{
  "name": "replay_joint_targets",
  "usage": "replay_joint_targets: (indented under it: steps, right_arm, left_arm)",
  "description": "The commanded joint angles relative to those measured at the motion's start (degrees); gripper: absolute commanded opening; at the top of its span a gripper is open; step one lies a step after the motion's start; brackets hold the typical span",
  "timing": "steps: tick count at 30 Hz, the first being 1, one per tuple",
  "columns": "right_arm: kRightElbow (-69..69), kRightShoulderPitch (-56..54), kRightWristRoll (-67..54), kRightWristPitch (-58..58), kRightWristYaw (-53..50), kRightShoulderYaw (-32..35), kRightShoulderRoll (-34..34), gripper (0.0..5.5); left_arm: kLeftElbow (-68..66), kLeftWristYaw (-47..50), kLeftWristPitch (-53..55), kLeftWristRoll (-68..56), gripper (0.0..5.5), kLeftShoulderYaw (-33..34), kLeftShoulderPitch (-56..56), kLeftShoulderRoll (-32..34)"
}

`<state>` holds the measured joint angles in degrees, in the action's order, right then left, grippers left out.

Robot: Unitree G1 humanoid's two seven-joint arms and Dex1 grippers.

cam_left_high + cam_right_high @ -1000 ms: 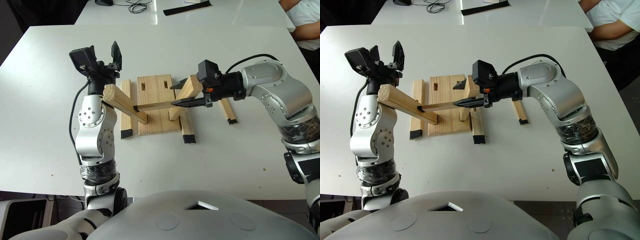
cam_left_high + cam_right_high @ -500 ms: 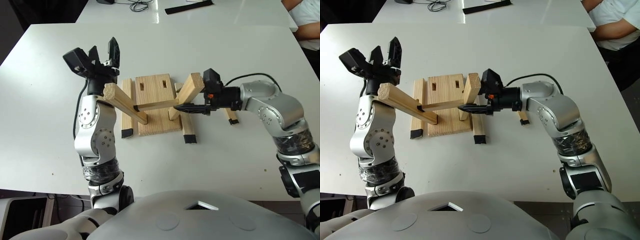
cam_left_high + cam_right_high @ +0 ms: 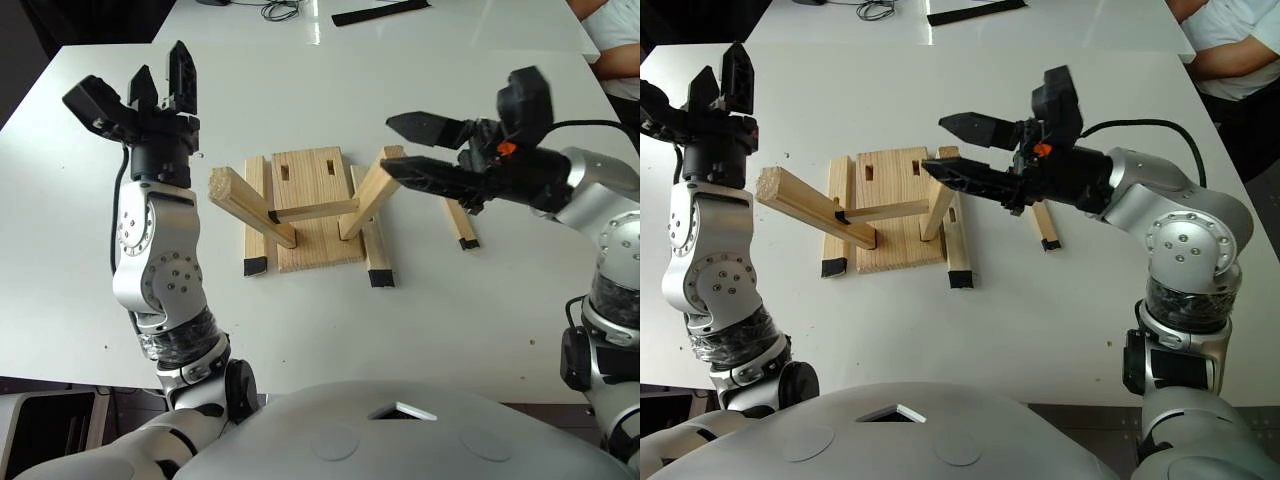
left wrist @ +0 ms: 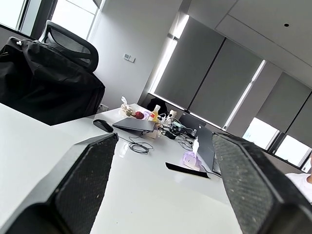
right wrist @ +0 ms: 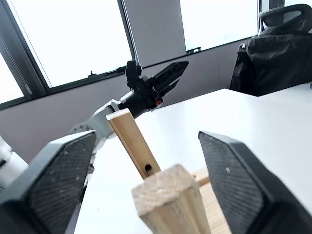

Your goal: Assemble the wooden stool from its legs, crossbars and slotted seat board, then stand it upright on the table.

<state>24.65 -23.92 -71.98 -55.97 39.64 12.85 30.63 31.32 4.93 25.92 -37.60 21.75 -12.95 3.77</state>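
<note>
While both grippers hang free of the wood, the step in hand appears to be taking a fresh hold on the half-built frame [image 3: 315,210], two legs joined by one crossbar. The frame stands upright on the seat board [image 3: 312,178], both legs set in the board's near slots.

The left gripper [image 3: 158,82] is raised well to the left of the seat board, fingers spread. The right gripper [image 3: 940,142] hovers high above the board's right edge, jaws apart and holding nothing.

A good grasp would likely take each leg near the crossbar joint, so the joint does not pull loose.

The seat board is pale, flat and rectangular, with two small slots showing near its far edge. Loose legs [image 3: 372,250] with black feet lie on the table [image 3: 450,330] beside it.
</note>
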Motion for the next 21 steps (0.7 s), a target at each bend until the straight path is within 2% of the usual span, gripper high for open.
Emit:
replay_joint_targets:
  steps: [1, 4, 7, 13, 19, 21]
  right_arm:
    - [-3.88, -4.78, -17.08, 1.02, -11.31, 4.46, -1.37, 3.86]
    - [-3.05, -5.35, -19.84, 2.39, -15.68, 3.31, -1.97, 3.86]
    - [-0.89, -4.39, -17.61, 4.5, -17.79, 1.29, -3.26, 3.86]
    - [5.99, -3.15, 4.61, 11.94, -20.15, -9.33, -6.56, 3.86]
    - [9.56, -1.55, 14.08, 14.83, -23.89, -13.54, -9.25, 3.86]
    - [9.79, -2.86, 15.43, 15.87, -24.62, -13.72, -10.54, 3.86]
  left_arm:
    - [3.35, 4.31, 1.19, -6.47, 3.56, 3.01, -1.51, -0.17]
    - [4.82, 5.98, 2.29, -9.77, 3.56, 2.95, -2.18, 1.09]
    - [6.16, 7.57, 4.08, -12.21, 3.56, 1.52, -2.89, 2.08]
    - [14.18, 13.99, 10.62, -18.39, 3.56, -4.9, -2.86, 3.81]
    - [17.78, 19.72, 14.63, -21.78, 3.56, -7.81, -6.32, 7.71]
    - [16.68, 20.79, 13.99, -23.59, 3.56, -6.81, -11.74, 9.46]
